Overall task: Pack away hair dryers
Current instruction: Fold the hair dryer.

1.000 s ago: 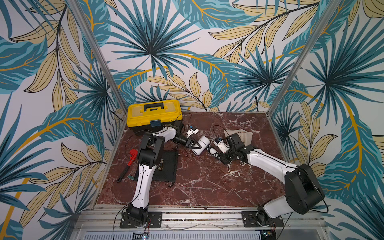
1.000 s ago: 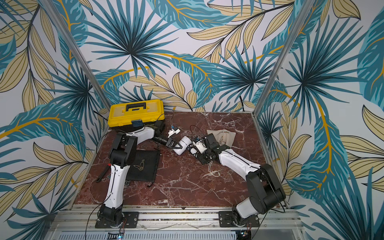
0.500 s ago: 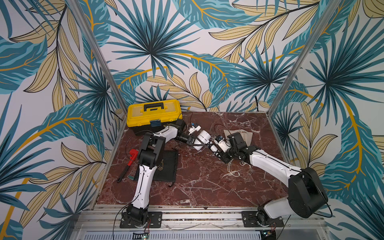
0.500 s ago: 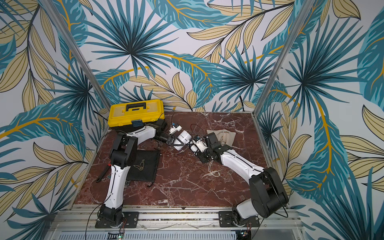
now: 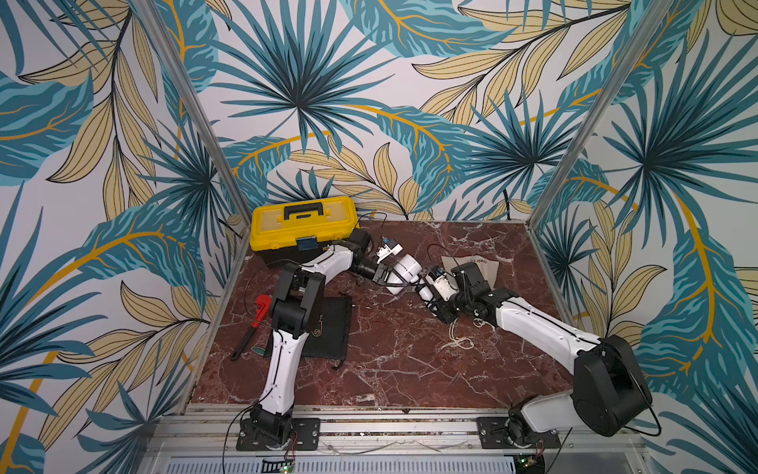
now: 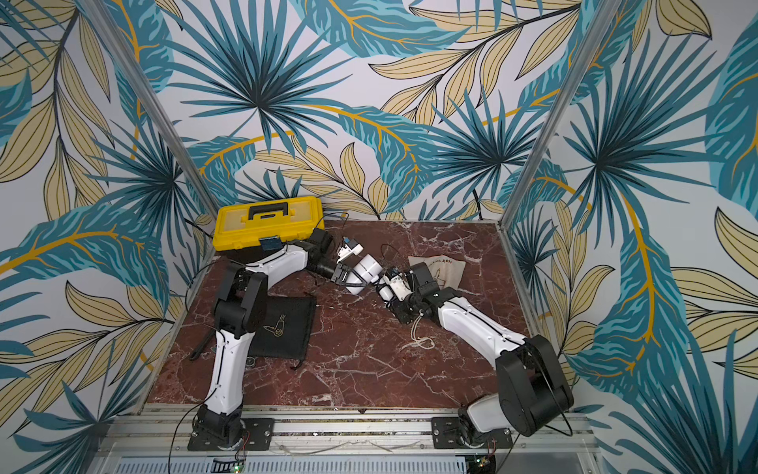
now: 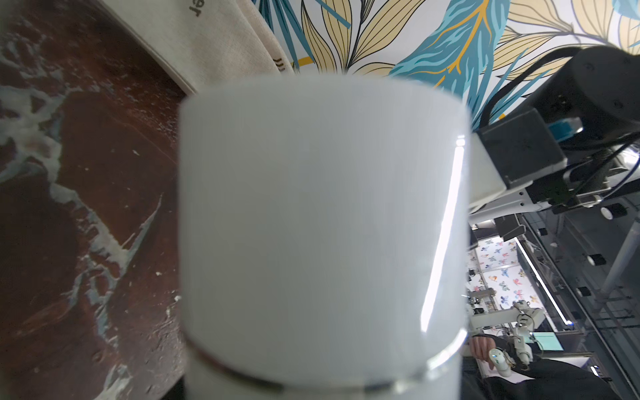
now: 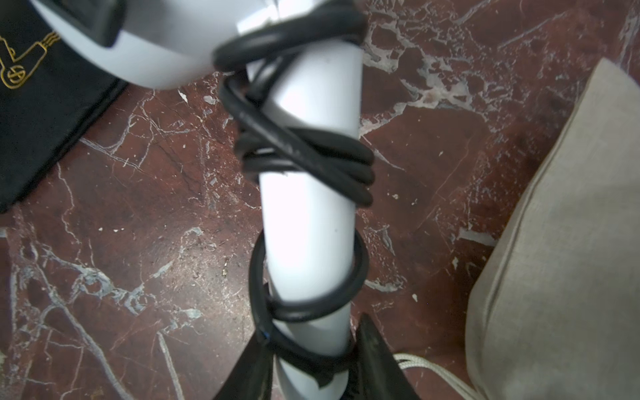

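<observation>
Both grippers hold a white hair dryer [image 5: 406, 266] [image 6: 367, 266] above the back middle of the marble table. My left gripper [image 5: 383, 274] [image 6: 342, 274] is shut on its short barrel, which fills the left wrist view [image 7: 322, 225] and hides the fingers there. My right gripper [image 5: 426, 293] [image 6: 387, 293] [image 8: 311, 360] is shut on the end of the slim handle [image 8: 311, 207], one black finger [image 8: 377, 363] on each side. A black cord [image 8: 304, 156] is wound round the handle.
A beige pouch [image 5: 480, 264] [image 8: 571, 242] lies flat behind the right arm, its drawstring [image 5: 459, 342] trailing forward. A black pouch [image 5: 328, 328] [image 8: 41, 114] lies beside the left arm. At the back left stands a yellow toolbox [image 5: 303, 230], with a red wrench [image 5: 262, 305] nearer the left wall.
The dryer's barrel has risen, lifted by the left gripper. The right gripper has hardly moved.
</observation>
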Tool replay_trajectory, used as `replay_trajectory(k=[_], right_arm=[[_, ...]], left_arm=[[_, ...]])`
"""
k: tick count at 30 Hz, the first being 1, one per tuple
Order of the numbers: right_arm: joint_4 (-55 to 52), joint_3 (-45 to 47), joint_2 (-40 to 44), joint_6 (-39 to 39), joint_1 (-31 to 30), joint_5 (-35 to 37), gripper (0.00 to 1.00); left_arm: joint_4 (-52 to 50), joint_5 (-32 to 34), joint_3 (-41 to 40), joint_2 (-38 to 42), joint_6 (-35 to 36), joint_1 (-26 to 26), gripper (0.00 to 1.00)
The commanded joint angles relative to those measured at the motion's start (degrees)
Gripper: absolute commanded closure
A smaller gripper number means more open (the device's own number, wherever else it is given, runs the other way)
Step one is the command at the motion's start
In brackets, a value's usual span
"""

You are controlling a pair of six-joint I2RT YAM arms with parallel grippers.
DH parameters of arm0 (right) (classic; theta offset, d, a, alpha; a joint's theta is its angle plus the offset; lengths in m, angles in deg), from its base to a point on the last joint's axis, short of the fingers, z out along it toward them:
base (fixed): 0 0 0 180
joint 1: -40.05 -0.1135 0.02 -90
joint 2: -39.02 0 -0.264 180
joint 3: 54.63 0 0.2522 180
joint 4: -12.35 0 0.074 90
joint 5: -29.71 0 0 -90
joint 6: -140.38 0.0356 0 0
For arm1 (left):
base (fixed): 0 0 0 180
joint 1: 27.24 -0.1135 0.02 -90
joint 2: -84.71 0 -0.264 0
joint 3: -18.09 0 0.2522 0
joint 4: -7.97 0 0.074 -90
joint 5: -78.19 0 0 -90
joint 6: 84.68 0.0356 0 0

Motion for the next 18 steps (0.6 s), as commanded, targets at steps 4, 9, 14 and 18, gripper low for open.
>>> replay_trajectory(k=[4,9,14,18], right_arm=[[26.3,0.4,4.3,14.7,-1.5,-8.4,0.85],[35.0,4.6,8.9,22.9,-1.7,-7.6,0.84],[36.3,3.8,11.3,25.5,-2.6,-6.8,0.84],[39.0,4.0,13.5,27.4,-2.6,-4.6,0.84]], left_arm=[[-1.8,-8.6,4.2,6.9,-0.7,11.5,0.91],[-1.8,-3.1,7.1,8.5,-2.5,13.0,0.94],[-1.7,1.9,10.4,9.0,-4.2,14.5,0.95],[0.7,5.6,11.3,9.5,-7.1,15.6,0.95]])
